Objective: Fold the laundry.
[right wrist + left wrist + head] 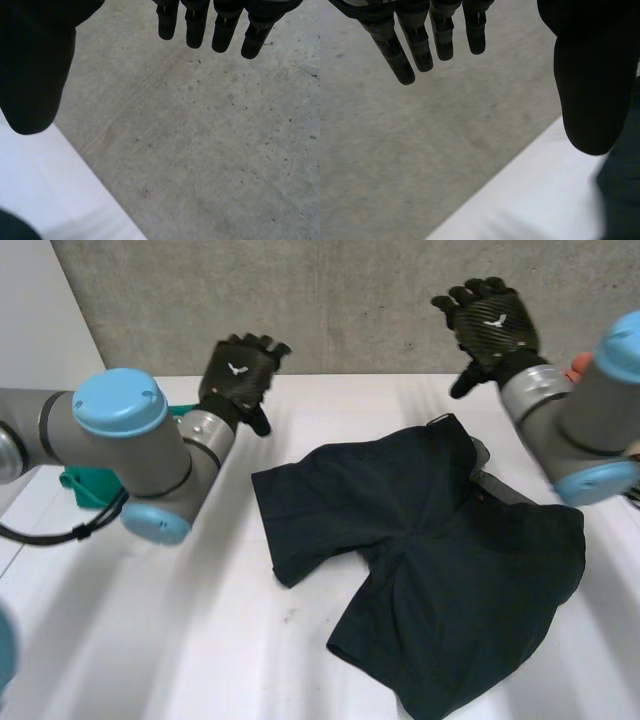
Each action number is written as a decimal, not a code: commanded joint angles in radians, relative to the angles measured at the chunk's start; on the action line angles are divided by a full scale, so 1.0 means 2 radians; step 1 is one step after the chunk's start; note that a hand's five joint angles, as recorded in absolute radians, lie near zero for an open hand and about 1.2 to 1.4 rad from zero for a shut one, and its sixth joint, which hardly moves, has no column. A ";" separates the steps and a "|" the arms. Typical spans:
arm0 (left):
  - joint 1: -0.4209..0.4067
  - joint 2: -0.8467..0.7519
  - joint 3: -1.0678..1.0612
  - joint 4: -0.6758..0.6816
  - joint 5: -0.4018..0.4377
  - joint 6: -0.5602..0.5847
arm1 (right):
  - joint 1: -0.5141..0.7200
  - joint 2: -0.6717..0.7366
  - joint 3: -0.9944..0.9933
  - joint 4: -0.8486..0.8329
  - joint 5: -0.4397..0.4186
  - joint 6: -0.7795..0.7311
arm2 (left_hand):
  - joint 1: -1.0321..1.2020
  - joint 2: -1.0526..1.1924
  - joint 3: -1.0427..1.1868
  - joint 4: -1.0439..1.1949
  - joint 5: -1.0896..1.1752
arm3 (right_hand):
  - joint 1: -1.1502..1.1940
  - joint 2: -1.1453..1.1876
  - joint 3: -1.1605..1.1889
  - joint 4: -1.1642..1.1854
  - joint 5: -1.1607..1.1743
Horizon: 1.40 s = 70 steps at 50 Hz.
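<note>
A pair of dark navy shorts point(440, 560) lies spread on the white table point(200, 640), waistband toward the right, one leg reaching left and the other toward the front edge. My left hand point(238, 375) hangs in the air above the table's back left, open and empty, clear of the cloth. Its fingers point(420, 40) are straight and its thumb point(590, 90) stands apart in the left wrist view. My right hand point(490, 322) is raised above the back right, past the shorts, open and holding nothing. In its own view the fingers point(195, 25) and thumb point(35, 75) are spread.
A teal-green object point(90, 485) sits at the table's left edge behind my left arm. A grey concrete wall point(350, 290) rises behind the table. Something orange point(580, 365) shows at the far right behind my right arm.
</note>
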 commanded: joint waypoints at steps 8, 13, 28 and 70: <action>-0.110 0.144 -0.278 -0.017 -0.001 -0.008 | -0.143 -0.128 0.183 0.165 -0.107 -0.157 | 0.024 0.014 0.014 0.018 0.024 | -0.005 0.001 0.001 0.000 -0.003; -0.141 0.146 -0.316 -0.013 0.000 -0.008 | -0.198 -0.131 0.242 0.197 -0.130 -0.310 | 0.048 0.037 0.038 0.041 0.048 | 0.054 0.060 0.060 0.059 0.056; -0.238 0.153 -0.361 0.024 0.005 -0.007 | -0.263 -0.112 0.286 0.196 -0.231 -0.369 | 0.086 0.076 0.076 0.080 0.086 | 0.116 0.122 0.122 0.121 0.118; -0.103 0.320 -0.371 0.029 -0.017 -0.001 | -0.236 -0.253 0.272 0.285 -0.216 -0.186 | 0.564 0.554 0.554 0.558 0.564 | 0.585 0.591 0.591 0.590 0.587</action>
